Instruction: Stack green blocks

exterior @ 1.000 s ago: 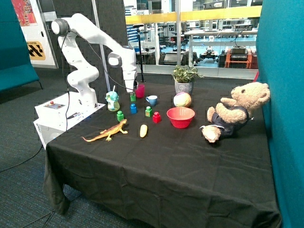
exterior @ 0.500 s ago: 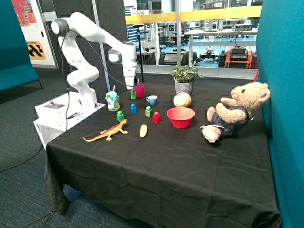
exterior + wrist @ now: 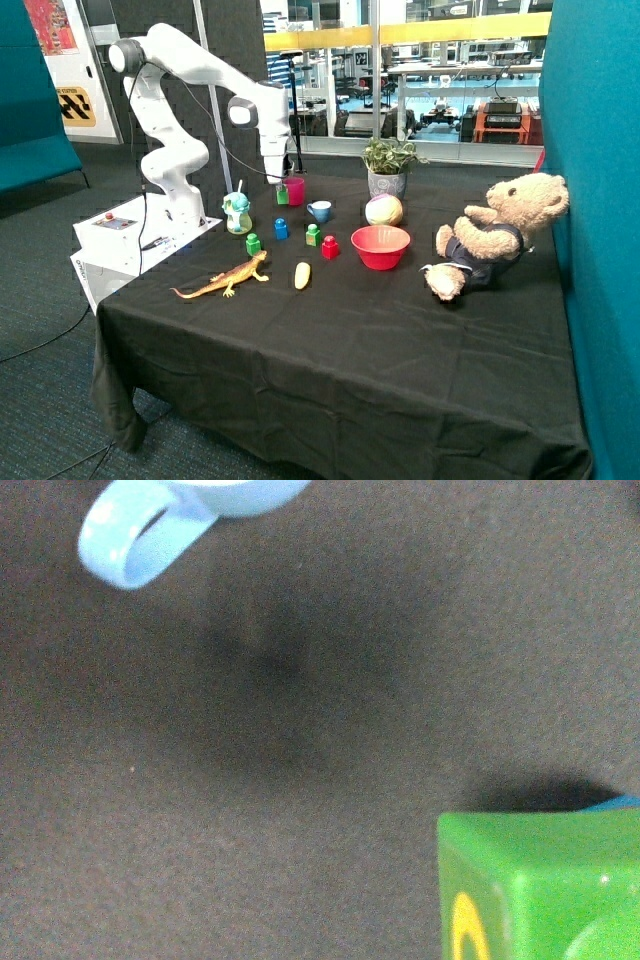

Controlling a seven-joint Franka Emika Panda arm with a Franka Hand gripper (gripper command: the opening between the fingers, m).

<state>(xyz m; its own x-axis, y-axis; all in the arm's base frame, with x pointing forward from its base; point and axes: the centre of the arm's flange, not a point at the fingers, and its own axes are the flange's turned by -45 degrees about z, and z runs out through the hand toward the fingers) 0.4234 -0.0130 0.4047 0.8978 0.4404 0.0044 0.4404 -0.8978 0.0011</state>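
Held block (image 3: 282, 197): green, at the tip of my gripper (image 3: 282, 190), clear of the cloth (image 3: 360, 340) and just beside the pink cup (image 3: 294, 191). My jaws are pinching it; the fingers themselves are out of the wrist view. There the same block (image 3: 540, 885) fills one corner, a yellow mark on its face and its shadow on the cloth below.

Second block (image 3: 253, 244): green, standing alone on the cloth near the lizard's (image 3: 225, 280) head end, well apart from my gripper.

Third block (image 3: 314, 235): green with a yellowish base, on the cloth between the blue block (image 3: 281, 229) and the red block (image 3: 330, 247), close to the red one.

Stack status: no green block rests on another; all three are apart.

Surroundings: the blue mug (image 3: 319, 211) stands on the far side of the third block, and its handle (image 3: 130, 540) shows in the wrist view across bare cloth from the held block. A green-and-white beaker (image 3: 237, 213) stands near the arm's base. The red bowl (image 3: 380, 247) sits beyond the red block, with a ball (image 3: 384, 210) and a plant (image 3: 387, 165) behind it. A yellow piece (image 3: 302, 275) lies beside the lizard. A bear (image 3: 490, 235) sits at the far end of the table.
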